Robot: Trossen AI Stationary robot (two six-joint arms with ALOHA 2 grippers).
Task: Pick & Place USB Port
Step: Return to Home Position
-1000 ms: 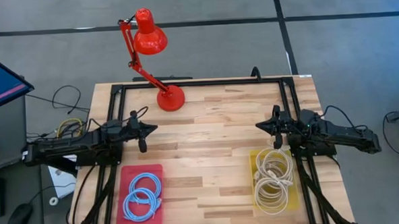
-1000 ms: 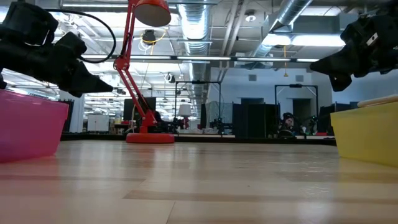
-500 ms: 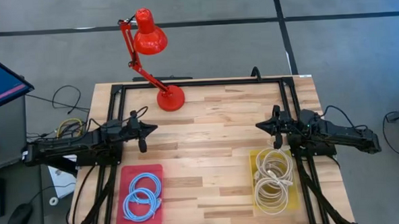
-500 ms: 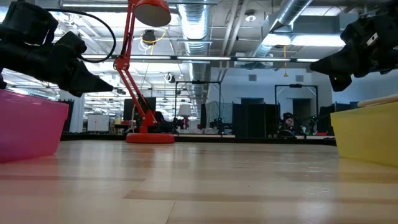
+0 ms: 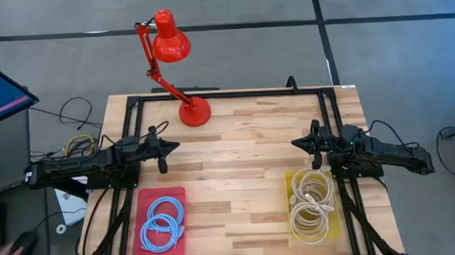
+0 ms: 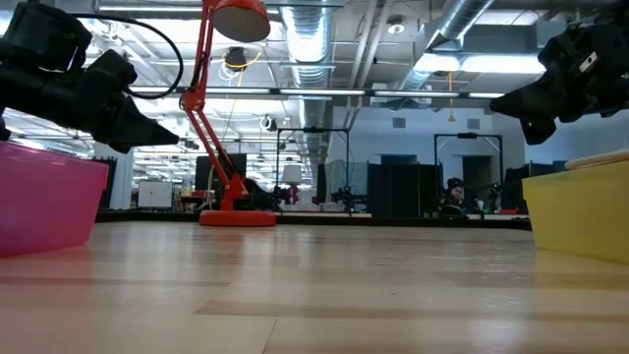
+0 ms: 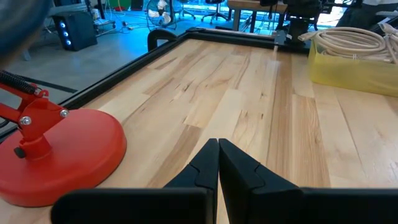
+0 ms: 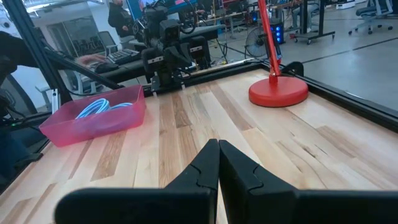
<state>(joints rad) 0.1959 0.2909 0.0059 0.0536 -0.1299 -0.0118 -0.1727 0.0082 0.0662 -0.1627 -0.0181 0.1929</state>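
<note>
Resting in the yellow bin [image 5: 288,217] at the table's near right corner, the light yellow charger cables [image 5: 311,201] lie as two loose coils, one nearer and one farther. Their combined long axis runs near to far, along the bin's own length. Coils are round, so no pointing direction to note; plug ends cannot be made out. The right gripper [image 5: 297,143] hangs above the wood just beyond the bin's far edge, with nothing in it. Its fingers are pressed together, tips meeting in the right wrist view, and it aims left toward the table's [image 5: 237,165] middle. From that claw the cables lie toward the near side and a little right, under the arm's forward part. The right arm is clearly the nearer one. The left gripper [image 5: 173,146] mirrors it on the far-left side, also closed on nothing, aimed right, well apart from the yellow bin. Below it, at near left, the pink bin [image 5: 137,239] holds coiled blue cables [image 5: 161,221]. A red lamp [image 5: 194,111] stands at the far edge, left of centre. No cable shows loose on the wood. Judgement: sorting looks complete, and both arms sit drawn back in what reads as their parked pose, so any coming move has nothing to grasp.
</note>
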